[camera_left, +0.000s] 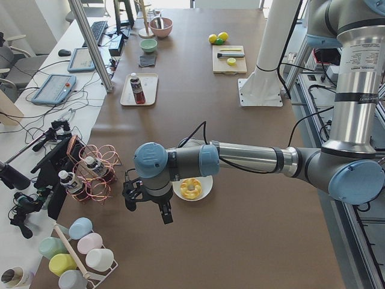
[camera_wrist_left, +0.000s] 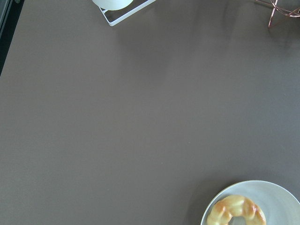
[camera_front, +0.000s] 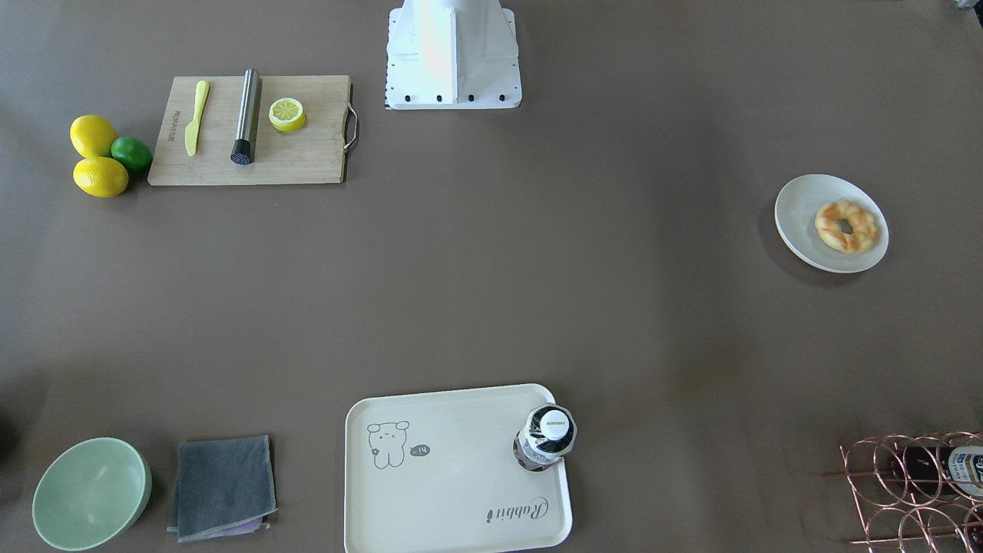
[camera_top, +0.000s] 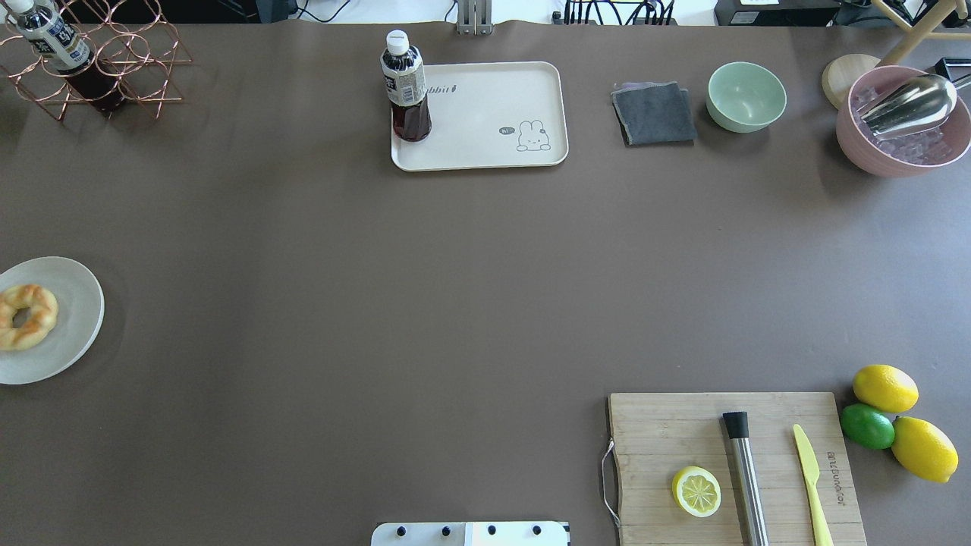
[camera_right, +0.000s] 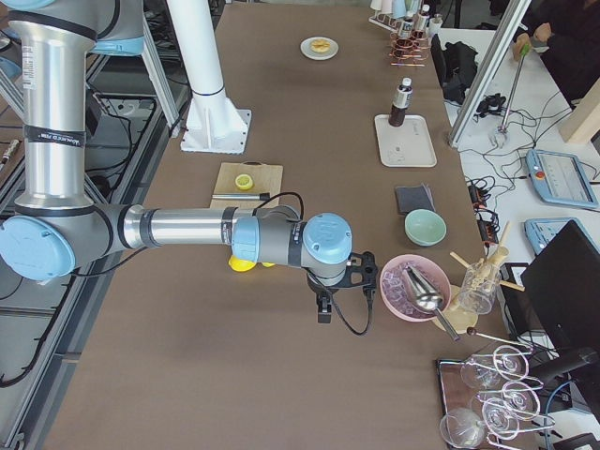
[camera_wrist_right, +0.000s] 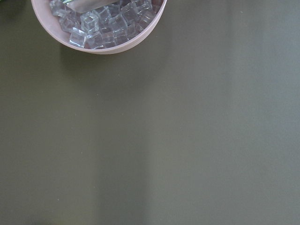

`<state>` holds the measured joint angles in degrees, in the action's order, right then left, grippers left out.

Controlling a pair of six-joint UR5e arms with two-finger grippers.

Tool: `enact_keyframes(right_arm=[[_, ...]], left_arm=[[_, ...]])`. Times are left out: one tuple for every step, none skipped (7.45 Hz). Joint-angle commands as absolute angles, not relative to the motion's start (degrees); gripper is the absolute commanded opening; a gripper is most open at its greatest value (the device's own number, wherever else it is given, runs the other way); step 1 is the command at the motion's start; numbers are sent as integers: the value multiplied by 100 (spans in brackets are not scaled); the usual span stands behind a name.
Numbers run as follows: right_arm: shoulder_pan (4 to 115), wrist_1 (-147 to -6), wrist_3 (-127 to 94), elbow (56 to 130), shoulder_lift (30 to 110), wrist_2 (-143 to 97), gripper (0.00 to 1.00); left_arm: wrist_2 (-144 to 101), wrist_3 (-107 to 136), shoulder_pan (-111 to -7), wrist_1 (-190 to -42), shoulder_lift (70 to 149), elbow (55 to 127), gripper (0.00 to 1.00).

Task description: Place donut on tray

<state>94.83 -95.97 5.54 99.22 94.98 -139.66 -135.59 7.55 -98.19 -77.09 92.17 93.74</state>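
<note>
So, in the front-facing view your donut [camera_front: 845, 226] lies on the round white plate [camera_front: 799, 211], well apart from the tray [camera_front: 461, 491], whose only load is a bottle [camera_front: 546, 438] standing in one corner.

From overhead you get the same layout: pastry on its plate at the left edge of the worktop [camera_top: 455, 303], tray at the far side with most of its floor bare. Neither arm shows in these two views.

In the left side view the left end effector [camera_left: 147, 208] hangs just beside the plate with nothing visibly in it; you cannot tell how far open it is.

In the right side view the right end effector [camera_right: 344, 302] hangs near a pink ice bowl [camera_right: 386, 281], and its opening is equally unreadable.

Your left wrist view catches donut and plate at its bottom edge. The right wrist view shows only ice and worktop.

By the look of it nothing is done yet: grasp, carry and release all remain.
</note>
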Motion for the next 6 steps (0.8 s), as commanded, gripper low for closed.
enact_keyframes(right_arm=[[9483, -9598, 554, 9932, 9510, -13966, 100], [9483, -9598, 545, 9932, 9510, -13975, 100], [9483, -9598, 545, 9932, 9510, -13975, 100], [9483, -9589, 528, 9940, 9510, -13975, 100], [9492, -9598, 519, 9984, 9510, -13975, 100], [9492, -9598, 510, 9993, 9501, -13975, 100]], left_arm=[[-13605, 765, -9817, -7717, 9202, 9413, 98], [-13605, 765, -9800, -7734, 9202, 9404, 98], [-13605, 756, -9791, -7743, 9202, 9404, 98], [-13605, 765, -9800, -7734, 9202, 9457, 98], [-13605, 747, -9791, -7743, 9202, 9448, 98], [-13605, 756, -9791, -7743, 9202, 9492, 98]])
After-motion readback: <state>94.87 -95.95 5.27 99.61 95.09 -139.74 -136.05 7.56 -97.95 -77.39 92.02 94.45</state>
